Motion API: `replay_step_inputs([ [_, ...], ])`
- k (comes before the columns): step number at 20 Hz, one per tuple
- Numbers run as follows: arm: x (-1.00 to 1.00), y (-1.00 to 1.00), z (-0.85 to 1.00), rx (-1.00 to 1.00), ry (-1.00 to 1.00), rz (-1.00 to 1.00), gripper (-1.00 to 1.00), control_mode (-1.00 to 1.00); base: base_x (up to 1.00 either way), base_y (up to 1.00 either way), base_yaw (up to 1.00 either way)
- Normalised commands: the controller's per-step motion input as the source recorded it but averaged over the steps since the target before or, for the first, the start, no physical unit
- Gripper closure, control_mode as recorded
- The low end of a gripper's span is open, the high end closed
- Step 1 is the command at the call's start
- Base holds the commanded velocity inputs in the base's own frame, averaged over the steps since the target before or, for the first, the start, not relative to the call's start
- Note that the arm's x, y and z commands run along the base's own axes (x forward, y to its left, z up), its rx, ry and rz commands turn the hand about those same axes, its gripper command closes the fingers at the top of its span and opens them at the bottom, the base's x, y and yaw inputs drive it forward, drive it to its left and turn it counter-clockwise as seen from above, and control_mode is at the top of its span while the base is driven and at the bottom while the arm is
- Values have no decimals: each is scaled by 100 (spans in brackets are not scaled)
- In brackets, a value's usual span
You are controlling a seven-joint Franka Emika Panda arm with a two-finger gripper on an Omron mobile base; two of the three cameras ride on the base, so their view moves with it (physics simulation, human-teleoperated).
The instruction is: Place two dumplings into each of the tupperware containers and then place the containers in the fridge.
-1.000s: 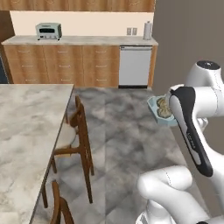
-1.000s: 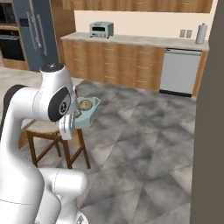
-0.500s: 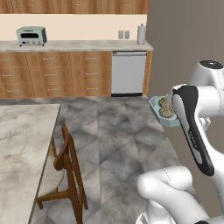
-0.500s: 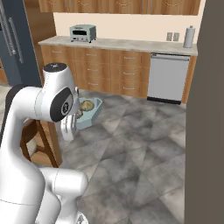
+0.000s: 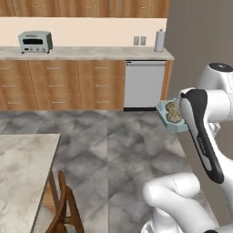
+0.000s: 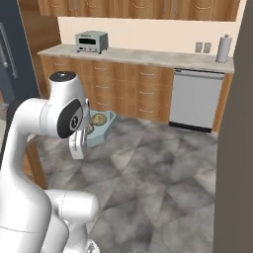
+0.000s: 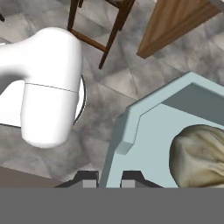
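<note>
A pale blue tupperware container point(image 7: 144, 144) hangs in the air with my gripper point(image 7: 109, 180) shut on its near rim, one fingertip on each side of the wall. A lumpy tan dumpling point(image 7: 199, 153) lies inside it. From the base, the same container point(image 5: 169, 119) is held level beside my forearm, with two dumplings point(image 5: 173, 113) in it; the right base view shows the container point(image 6: 101, 129) and dumplings point(image 6: 99, 120) in front of my upper arm. The slate-blue fridge point(image 6: 17, 54) stands at the far left, its door shut.
A wooden counter point(image 5: 82, 53) with a toaster point(image 5: 35, 41), a paper-towel roll point(image 5: 159, 41) and a dishwasher point(image 5: 144, 83) lines the back wall. A marble island point(image 5: 22, 173) and a wooden chair point(image 5: 63, 209) sit at the lower left. A dark wall point(image 6: 237, 148) rises close on the right.
The whole scene has shifted in both base views, so the base has driven; the island and chairs have slid away to the lower left. The arm keeps the container in the same pose.
</note>
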Motion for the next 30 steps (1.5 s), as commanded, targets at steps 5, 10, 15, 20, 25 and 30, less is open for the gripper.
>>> replay_step_inputs([
  [5,0,0,0,0,0,0,100,100,100,-20,41],
  [10,0,0,0,0,0,0,100,100,100,-29,63],
  [15,0,0,0,0,0,0,100,100,98,-53,59],
  [20,0,0,0,0,0,0,100,100,90,-52,60],
  [25,0,0,0,0,0,0,100,100,70,-38,69],
  [30,0,0,0,0,0,0,100,100,76,-10,79],
])
